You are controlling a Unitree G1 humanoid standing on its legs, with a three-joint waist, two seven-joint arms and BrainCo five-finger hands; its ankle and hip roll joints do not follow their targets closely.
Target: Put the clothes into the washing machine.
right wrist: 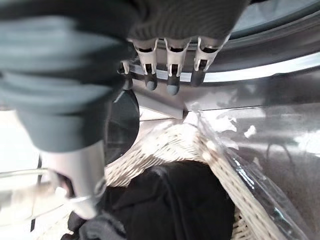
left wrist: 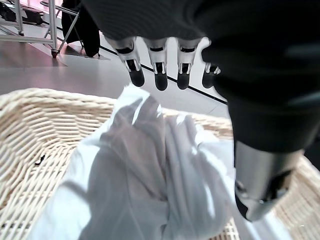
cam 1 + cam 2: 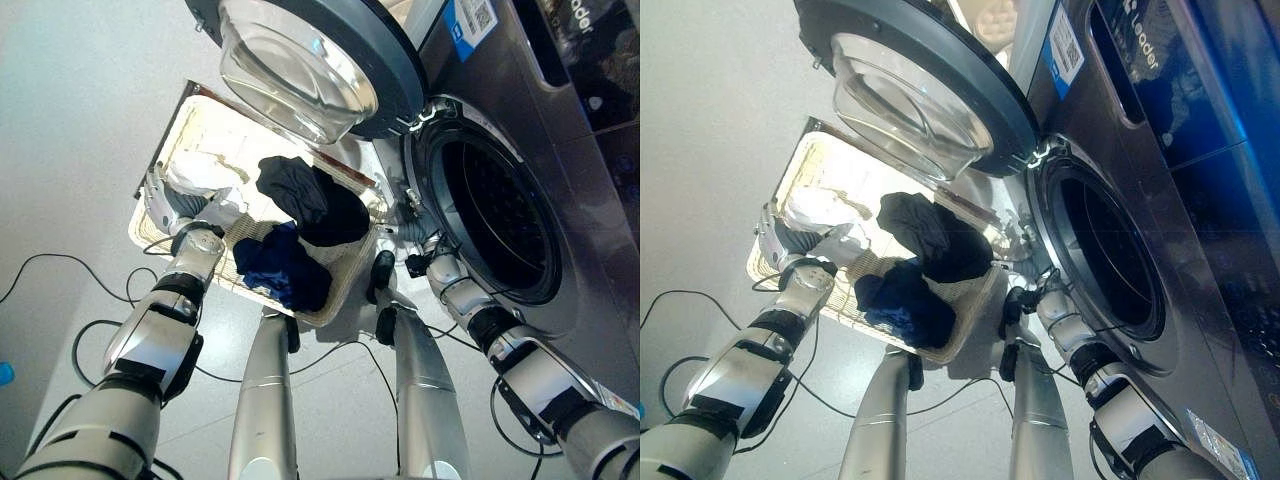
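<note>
A wicker basket (image 3: 345,285) stands on the floor left of the washing machine (image 3: 560,150). In it lie a white garment (image 3: 200,175), a black one (image 3: 310,200) and a dark blue one (image 3: 285,265). My left hand (image 3: 168,205) is at the basket's left end, open, its fingers (image 2: 160,75) straight just above the white garment (image 2: 150,175), not holding it. My right hand (image 3: 418,238) hovers open between the basket's right corner and the lower rim of the drum opening (image 3: 500,215). Its fingers (image 1: 170,75) point at the rim, above the black garment (image 1: 175,200).
The machine's round door (image 3: 300,60) hangs wide open over the back of the basket, its glass bowl facing me. The drum looks dark inside. Grey floor (image 3: 70,120) spreads left of the basket. A clear plastic edge (image 1: 235,160) lines the basket by the machine.
</note>
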